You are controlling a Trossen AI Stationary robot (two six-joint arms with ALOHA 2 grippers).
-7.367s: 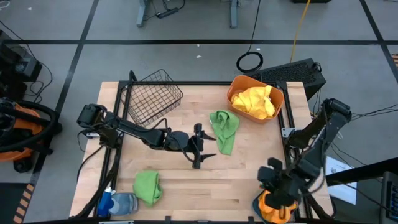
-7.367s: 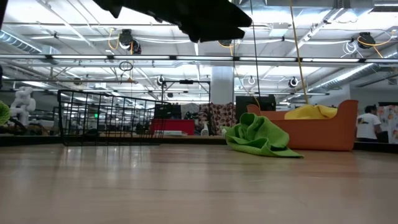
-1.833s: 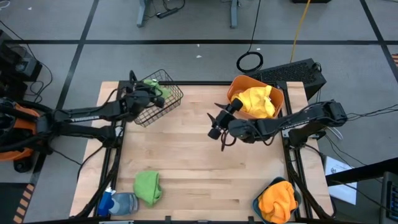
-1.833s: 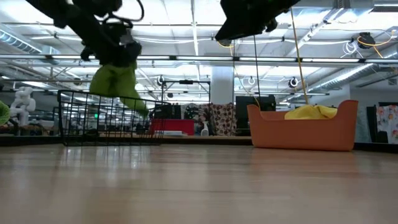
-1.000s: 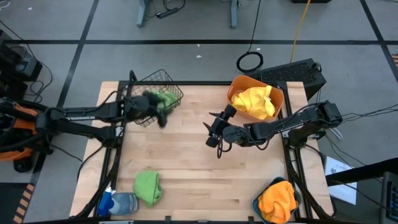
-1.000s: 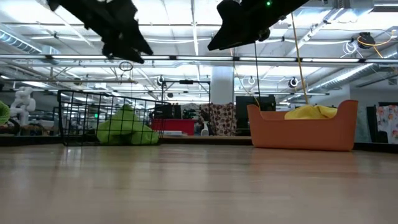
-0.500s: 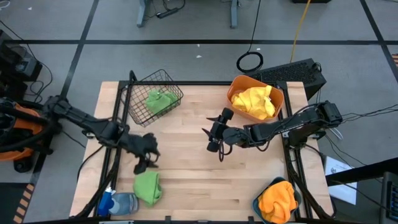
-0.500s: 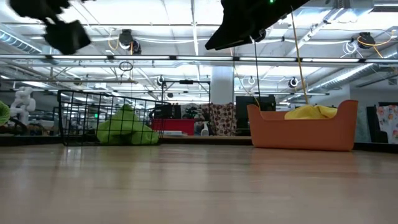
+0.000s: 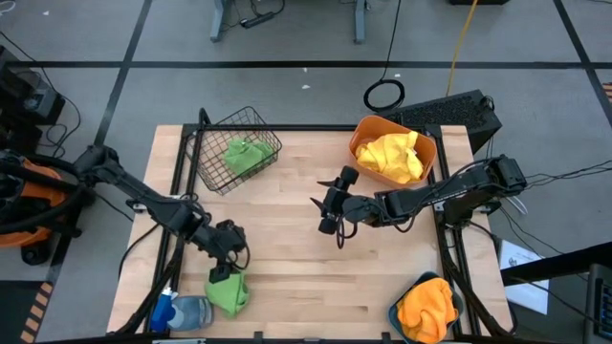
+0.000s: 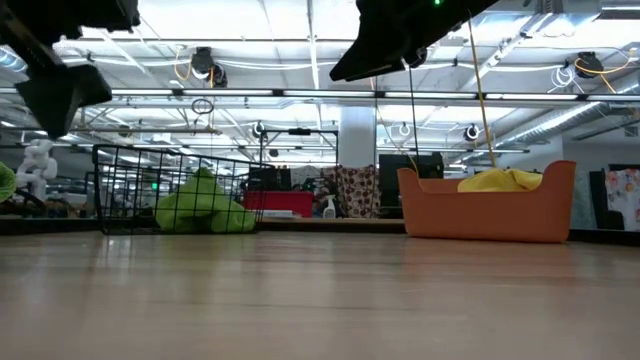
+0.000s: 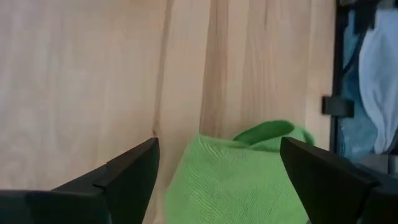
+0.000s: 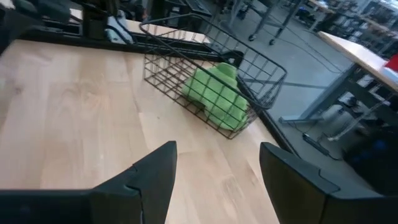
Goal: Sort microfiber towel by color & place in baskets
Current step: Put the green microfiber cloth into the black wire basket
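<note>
Hovering with left gripper [image 11: 217, 180] spread wide over green towel [image 9: 228, 290], risking a shallow pinch that slips before reaching wire basket [image 9: 237, 149].

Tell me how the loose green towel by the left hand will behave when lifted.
The green towel lies crumpled in soft folds, so it will likely droop and hang limp. It looks thin and light. Its woven nap should grip rather than slip in the open left hand.
</note>
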